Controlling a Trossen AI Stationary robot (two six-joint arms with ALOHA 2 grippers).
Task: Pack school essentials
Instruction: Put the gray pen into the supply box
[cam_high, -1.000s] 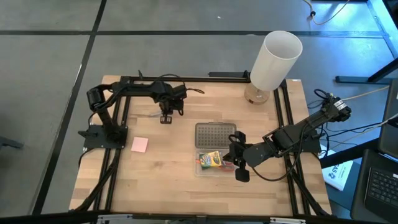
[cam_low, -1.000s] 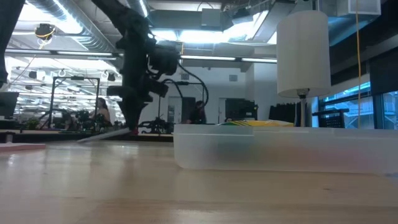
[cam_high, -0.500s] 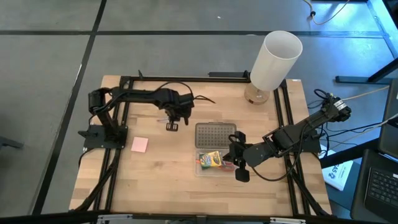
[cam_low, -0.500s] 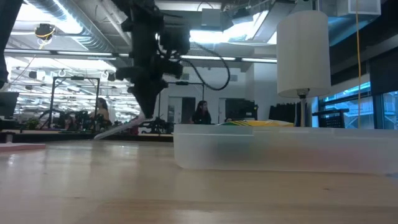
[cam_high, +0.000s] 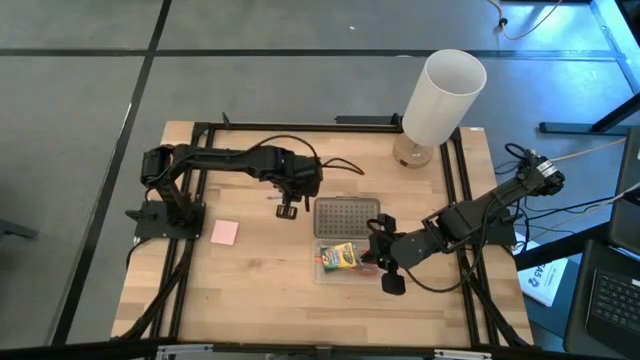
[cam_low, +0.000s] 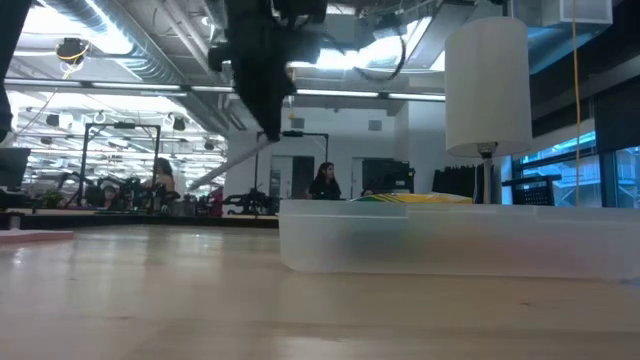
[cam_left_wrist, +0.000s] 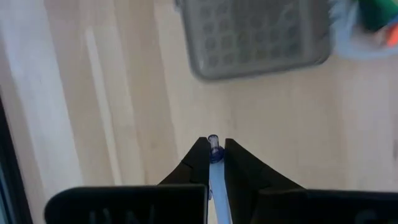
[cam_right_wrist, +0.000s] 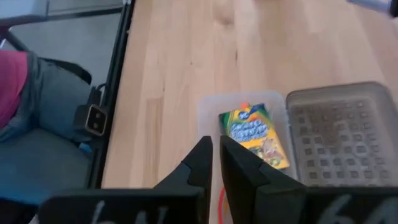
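My left gripper (cam_high: 290, 207) hangs over the table's middle, just left of the grey dotted lid (cam_high: 347, 216), shut on the short purple pen (cam_low: 235, 162). The green-yellow crayon box (cam_high: 341, 257) lies in the clear flat box (cam_high: 335, 272). Something red (cam_right_wrist: 220, 198) lies in that box beside the crayons and may be the scissors' handle. My right gripper (cam_high: 384, 266) hovers at the clear box's right end, fingers shut on nothing that I can see. The pink pad (cam_high: 225, 233) lies flat on the table at the left. No pencils are in view. My left gripper pinches the purple pen between its two fingers, coming from above. One end of the pen (cam_left_wrist: 214, 142) sticks out just past the fingertips. In the low view the pen is lifted clear of the table and slants down below the fingers.
A tall white cylinder lamp (cam_high: 440, 98) stands at the far right corner. The grey dotted lid lies open against the clear box's far side. Black rails (cam_high: 190, 250) run along the table's left, right and far edges. Bare wood lies between the pink pad and the box.
My left gripper has travelled from the far left toward the table's middle and the grey lid, rising as it went. The pen went with it: its low end, near the table a second ago, now hangs well clear. My right gripper has barely shifted.
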